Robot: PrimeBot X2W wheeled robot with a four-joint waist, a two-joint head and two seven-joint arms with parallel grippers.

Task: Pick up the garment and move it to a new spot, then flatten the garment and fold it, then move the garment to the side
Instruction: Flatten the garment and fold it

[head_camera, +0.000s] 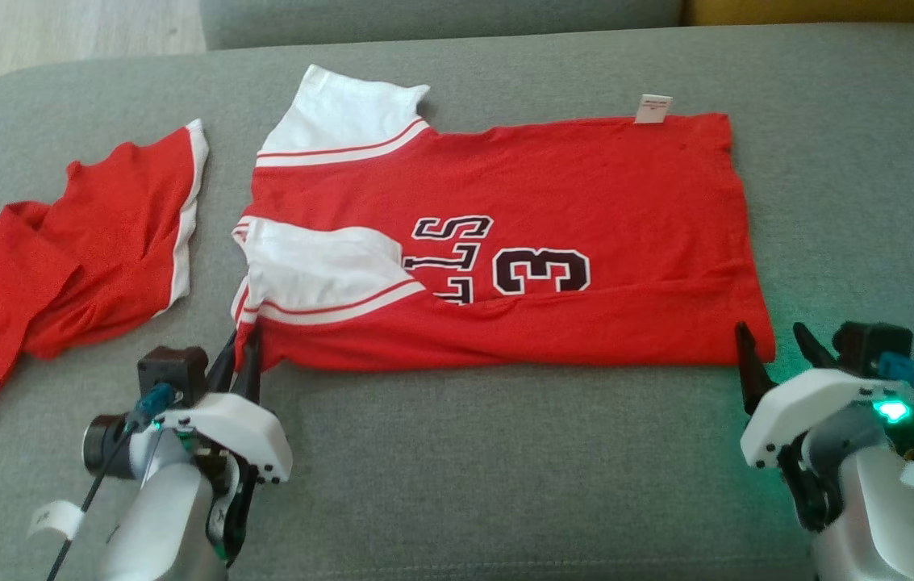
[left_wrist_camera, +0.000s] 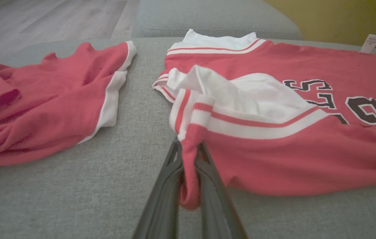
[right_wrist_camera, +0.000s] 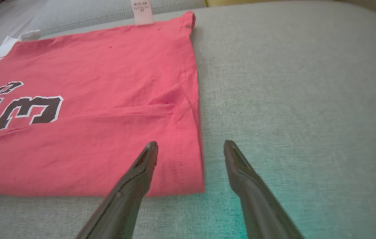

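Left gripper (head_camera: 243,345) clenched on jersey (head_camera: 553,202) near-left corner; right gripper (head_camera: 771,332) released, astride near-right corner. Jersey flat mid-cushion (head_camera: 457,460). Pinch right corner too, then lift both evenly for the fold.

The left pincer (head_camera: 244,349) sits at lower left, its dark fingers pressed together on a corner of the garment (head_camera: 553,177). The right pincer (head_camera: 770,339), at lower right, has its fingers spread wide, tips pointing forward.
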